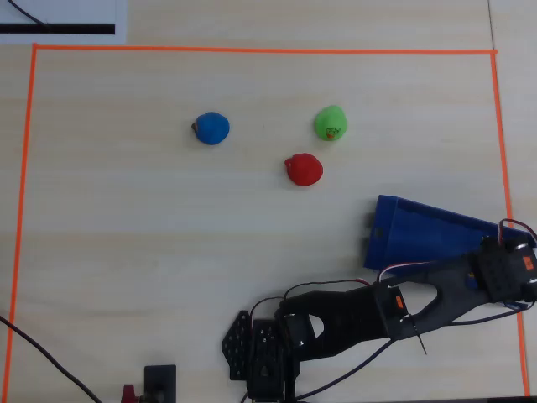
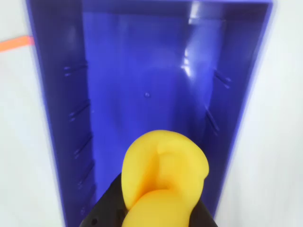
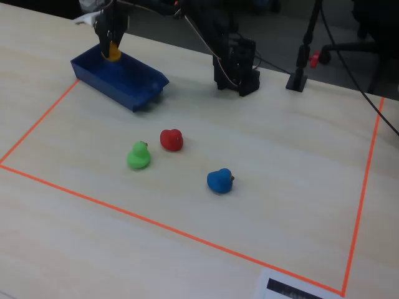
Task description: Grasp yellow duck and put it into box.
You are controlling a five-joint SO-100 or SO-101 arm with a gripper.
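The yellow duck is held between my gripper's black jaws, just above the open blue box. In the fixed view my gripper hangs over the far end of the box with the duck in its jaws. In the overhead view the arm covers the right end of the box, and the duck is hidden under the gripper.
A green duck, a red duck and a blue duck sit on the table inside the orange tape border. The arm's base stands at the near edge. Cables trail at the lower left.
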